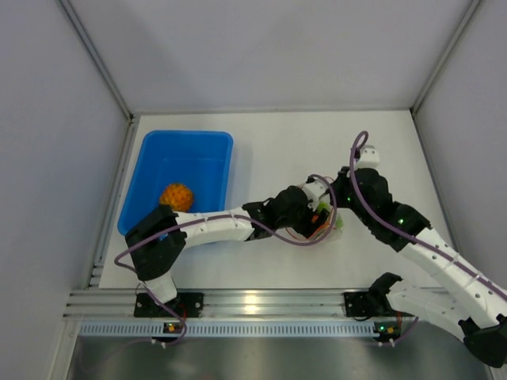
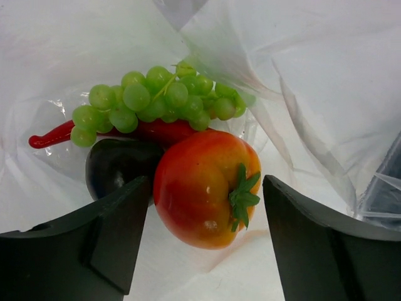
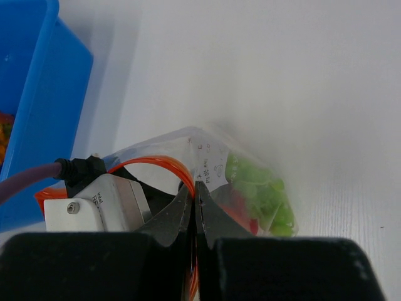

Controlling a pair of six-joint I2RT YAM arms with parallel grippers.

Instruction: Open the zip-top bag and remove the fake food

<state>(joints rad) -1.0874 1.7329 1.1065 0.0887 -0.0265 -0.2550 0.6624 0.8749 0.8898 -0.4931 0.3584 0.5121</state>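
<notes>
The zip-top bag [image 1: 326, 227] lies mid-table, its mouth held open. My left gripper [image 2: 207, 188] is open and reaches inside it, with a finger on each side of an orange-red tomato [image 2: 200, 188]. Behind the tomato lie green grapes [image 2: 156, 97], a red chili [image 2: 50, 137] and a dark purple piece [image 2: 116, 164]. My right gripper [image 3: 195, 189] is shut on the bag's orange zip strip [image 3: 163, 164] and holds that edge up. The grapes [image 3: 263, 197] show through the plastic in the right wrist view. In the top view both grippers meet at the bag, left [image 1: 310, 212] and right [image 1: 337, 215].
A blue tray [image 1: 190, 135] stands at the left of the table with a bumpy orange fruit [image 1: 177, 196] inside; its wall shows in the right wrist view [image 3: 37, 94]. The left arm stretches across in front of the tray. White walls enclose the table.
</notes>
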